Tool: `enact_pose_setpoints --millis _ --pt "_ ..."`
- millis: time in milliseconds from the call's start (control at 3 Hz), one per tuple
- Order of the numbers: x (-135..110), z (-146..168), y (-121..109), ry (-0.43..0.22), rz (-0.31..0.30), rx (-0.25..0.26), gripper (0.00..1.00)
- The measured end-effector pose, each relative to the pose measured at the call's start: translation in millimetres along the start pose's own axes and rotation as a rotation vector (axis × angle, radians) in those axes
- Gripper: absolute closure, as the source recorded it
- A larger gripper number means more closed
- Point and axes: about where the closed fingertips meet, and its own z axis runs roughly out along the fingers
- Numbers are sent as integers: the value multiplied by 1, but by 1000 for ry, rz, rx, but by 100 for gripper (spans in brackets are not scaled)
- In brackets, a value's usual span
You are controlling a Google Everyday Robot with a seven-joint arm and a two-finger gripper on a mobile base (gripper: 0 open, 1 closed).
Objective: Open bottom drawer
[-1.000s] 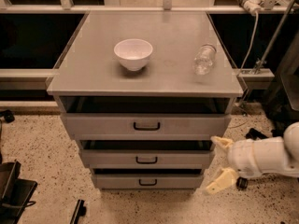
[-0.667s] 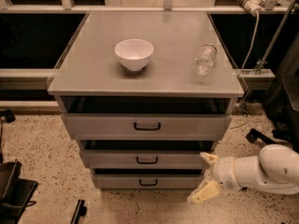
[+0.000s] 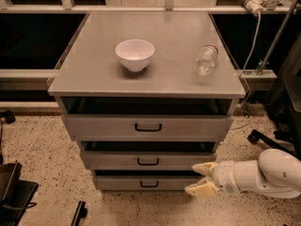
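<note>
The bottom drawer is the lowest of three in the grey cabinet, at 6 o'clock in the view, and it looks nearly shut. Its small black loop handle sits in the middle of its front. The gripper is low by the right end of that front, at 3 o'clock from the handle. Its two pale fingers are spread apart with nothing between them. To do this step well, I think the gripper should slide toward 9 o'clock until one finger can hook behind the loop. Then it should pull straight out toward 6 o'clock, not sideways. The middle drawer sits just above, so the gripper should keep low and not bump its edge. The speckled floor at 6 o'clock has open room for the drawer to come out. A black thing sits at 8 o'clock, well apart. A white bowl stands on top and a plastic bottle lies there on its side, so a soft pull is best.
</note>
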Motion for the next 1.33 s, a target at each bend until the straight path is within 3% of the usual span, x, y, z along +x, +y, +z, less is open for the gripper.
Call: enact_pose_setpoints --millis 333,667,1000,1333 --pt "0 0 0 0 0 0 65" --pt "12 18 -7 -57 36 23 87" --pt "32 58 -33 -121 54 54 100" --pt "67 107 -58 -168 129 64 100"
